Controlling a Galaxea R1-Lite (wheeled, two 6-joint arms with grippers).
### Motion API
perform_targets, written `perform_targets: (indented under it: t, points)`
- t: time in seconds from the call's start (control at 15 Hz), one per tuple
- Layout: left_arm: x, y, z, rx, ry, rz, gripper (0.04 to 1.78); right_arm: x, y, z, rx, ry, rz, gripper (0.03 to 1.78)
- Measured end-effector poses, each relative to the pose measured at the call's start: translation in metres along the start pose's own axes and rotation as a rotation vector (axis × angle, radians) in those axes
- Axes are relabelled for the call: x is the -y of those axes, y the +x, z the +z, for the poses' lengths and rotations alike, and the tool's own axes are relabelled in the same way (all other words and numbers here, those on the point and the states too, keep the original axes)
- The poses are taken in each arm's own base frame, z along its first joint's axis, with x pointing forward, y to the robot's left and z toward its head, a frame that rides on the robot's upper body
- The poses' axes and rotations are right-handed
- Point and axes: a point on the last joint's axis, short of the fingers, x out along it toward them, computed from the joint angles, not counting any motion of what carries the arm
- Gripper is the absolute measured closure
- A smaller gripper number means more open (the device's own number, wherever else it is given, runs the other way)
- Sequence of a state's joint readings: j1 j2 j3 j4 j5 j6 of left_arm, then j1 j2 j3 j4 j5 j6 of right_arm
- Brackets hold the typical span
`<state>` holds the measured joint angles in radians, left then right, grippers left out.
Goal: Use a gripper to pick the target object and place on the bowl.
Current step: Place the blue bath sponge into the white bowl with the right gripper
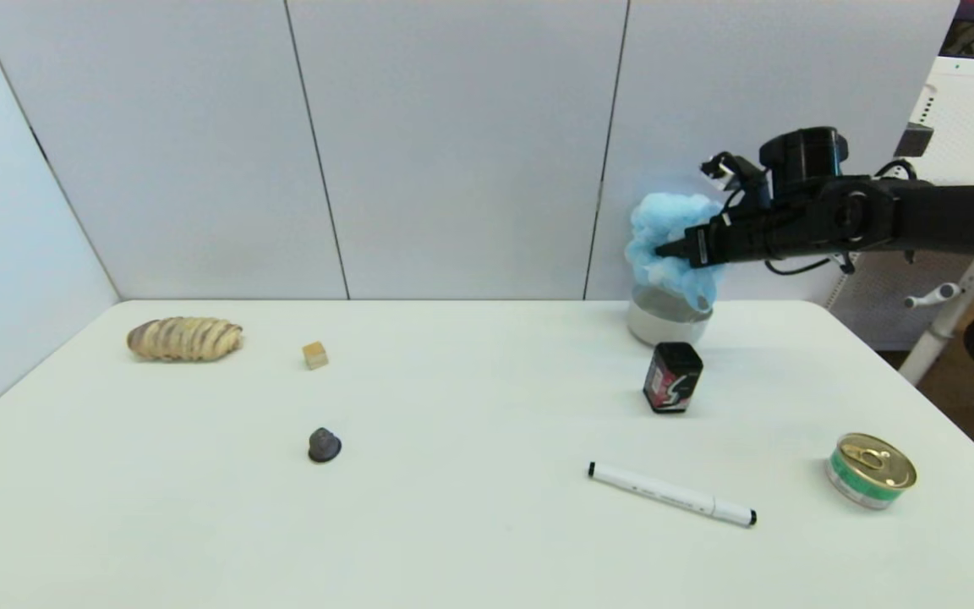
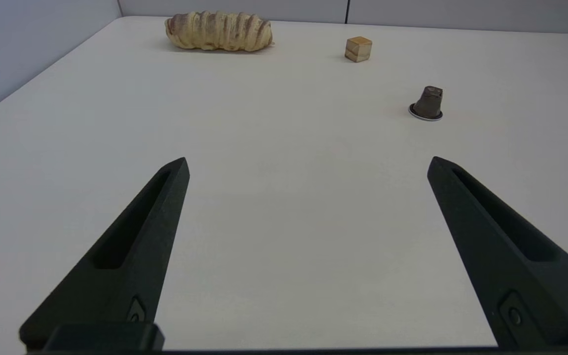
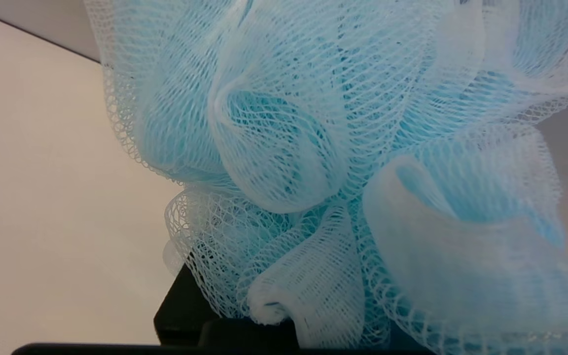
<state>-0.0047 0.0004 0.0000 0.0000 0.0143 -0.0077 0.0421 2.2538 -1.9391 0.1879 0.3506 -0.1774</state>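
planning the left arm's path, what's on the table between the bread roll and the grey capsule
In the head view, only the small tan cube lies roughly between the bread roll and the grey capsule; the rest of that stretch of table is bare.

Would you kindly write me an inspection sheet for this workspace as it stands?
Surface: white table, bare between items.
Job's things: blue pouf held over the off-white bowl at the far right; contact with it cannot be told.
Clutter: bread roll, wooden cube, grey capsule, black tin, white marker, green can.
Grippers: right gripper shut on the pouf; left gripper open, low over the table's left part.
Cables: black loops at the right wrist.
Surroundings: grey wall panels; white stand at right.
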Motion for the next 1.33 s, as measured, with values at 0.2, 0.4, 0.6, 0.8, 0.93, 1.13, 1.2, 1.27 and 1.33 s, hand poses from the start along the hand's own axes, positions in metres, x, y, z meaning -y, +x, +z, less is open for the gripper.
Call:
perform_targets:
  t: [0.2, 0.4, 0.6, 0.8, 0.93, 1.13, 1.2, 1.27, 1.33]
  points:
    - [0.0, 0.0, 0.0, 0.0, 0.0, 0.0, 0.11, 0.0015, 0.0025, -0.0031, -0.012, 0.006, 0.002, 1.08]
    - [0.0, 0.0, 0.0, 0.0, 0.0, 0.0, 0.11, 0.0011, 0.003, -0.0049, -0.017, 0.01, 0.043, 1.07]
    - [0.0, 0.0, 0.0, 0.0, 0.0, 0.0, 0.11, 0.0013, 0.0037, -0.0052, -0.014, -0.008, 0.05, 0.75]
    - [0.0, 0.0, 0.0, 0.0, 0.0, -0.001, 0.11, 0.0016, 0.0042, -0.005, -0.009, -0.009, 0.052, 0.53]
    - [0.0, 0.0, 0.0, 0.0, 0.001, 0.0, 0.11, 0.0015, 0.0036, -0.0043, -0.007, -0.01, 0.053, 0.44]
    - [0.0, 0.0, 0.0, 0.0, 0.0, 0.0, 0.11, 0.0007, -0.0001, -0.0012, 0.001, -0.011, 0.051, 0.33]
    - [0.0, 0.0, 0.0, 0.0, 0.001, 0.0, 0.11, 0.0004, -0.0014, -0.0001, 0.003, -0.015, 0.051, 0.3]
    - [0.0, 0.0, 0.0, 0.0, 0.0, 0.0, 0.11, 0.0001, -0.0027, 0.0011, 0.007, -0.017, 0.05, 0.28]
    - [0.0, 0.0, 0.0, 0.0, 0.001, 0.0, 0.11, -0.0002, -0.0039, 0.0021, 0.01, -0.019, 0.05, 0.26]
